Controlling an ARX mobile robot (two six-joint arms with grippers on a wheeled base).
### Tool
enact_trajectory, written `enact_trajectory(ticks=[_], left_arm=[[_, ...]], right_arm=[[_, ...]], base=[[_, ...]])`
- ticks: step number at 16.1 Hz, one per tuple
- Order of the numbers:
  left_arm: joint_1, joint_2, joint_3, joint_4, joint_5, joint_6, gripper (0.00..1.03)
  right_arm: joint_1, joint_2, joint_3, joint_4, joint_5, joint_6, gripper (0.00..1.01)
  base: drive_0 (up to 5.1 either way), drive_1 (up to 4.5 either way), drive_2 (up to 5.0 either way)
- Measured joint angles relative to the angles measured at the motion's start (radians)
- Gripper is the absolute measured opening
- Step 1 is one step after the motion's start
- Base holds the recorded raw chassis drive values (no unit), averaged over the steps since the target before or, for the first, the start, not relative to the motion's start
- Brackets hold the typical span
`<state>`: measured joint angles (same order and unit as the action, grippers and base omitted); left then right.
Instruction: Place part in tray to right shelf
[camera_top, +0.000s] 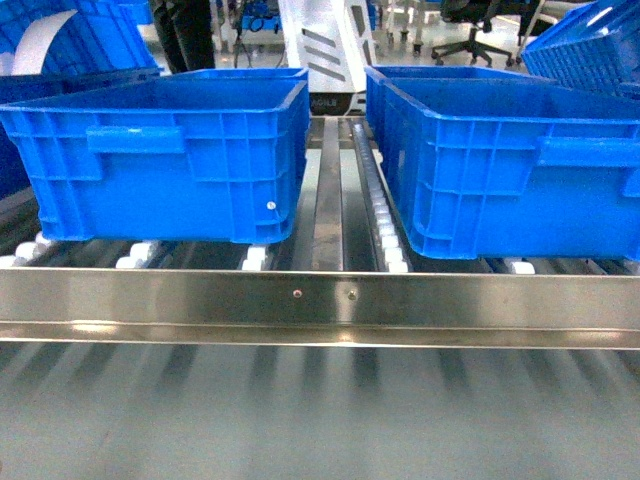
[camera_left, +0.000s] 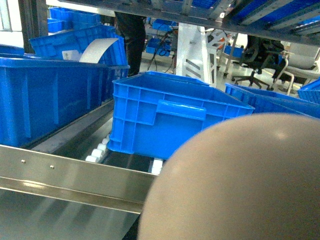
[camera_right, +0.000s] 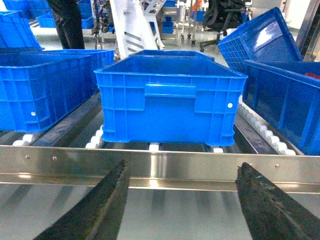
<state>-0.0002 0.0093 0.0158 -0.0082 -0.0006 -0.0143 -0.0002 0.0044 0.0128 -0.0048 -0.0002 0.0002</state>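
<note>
Right gripper (camera_right: 182, 200) stood with jaws spread wide and empty, only the two dark fingers (camera_right: 95, 210) in frame, cut off below. Ahead of them: the right shelf's steel front rail (camera_right: 160, 167), then a blue crate (camera_right: 167, 100) on white rollers (camera_top: 385, 225). A beige rounded blur (camera_left: 235, 180) blocked the left wrist view; left gripper unseen. Part visible only as that blur. No legible writing.

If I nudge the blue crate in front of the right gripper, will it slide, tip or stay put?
The crate sits on white rollers, so a push would probably roll it back along the lane rather than tip it. Its wide, low shape looks stable. Ribbed plastic walls suggest it is stiff; its inside is hidden, so weight is uncertain.
</note>
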Motion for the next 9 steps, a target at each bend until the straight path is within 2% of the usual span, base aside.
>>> enact_trajectory(ticks=[5,6,9], left_arm=[[0.0,0.0,0.0,0.0,0.0,0.0,0.12],[0.0,0.0,0.0,0.0,0.0,0.0,0.12],[0.0,0.0,0.0,0.0,0.0,0.0,0.12]], right_arm=[[0.0,0.0,0.0,0.0,0.0,0.0,0.98],[0.0,0.0,0.0,0.0,0.0,0.0,1.0],[0.0,0.0,0.0,0.0,0.0,0.0,0.98]], base=[[0.0,0.0,0.0],[0.0,0.0,0.0],[0.0,0.0,0.0]])
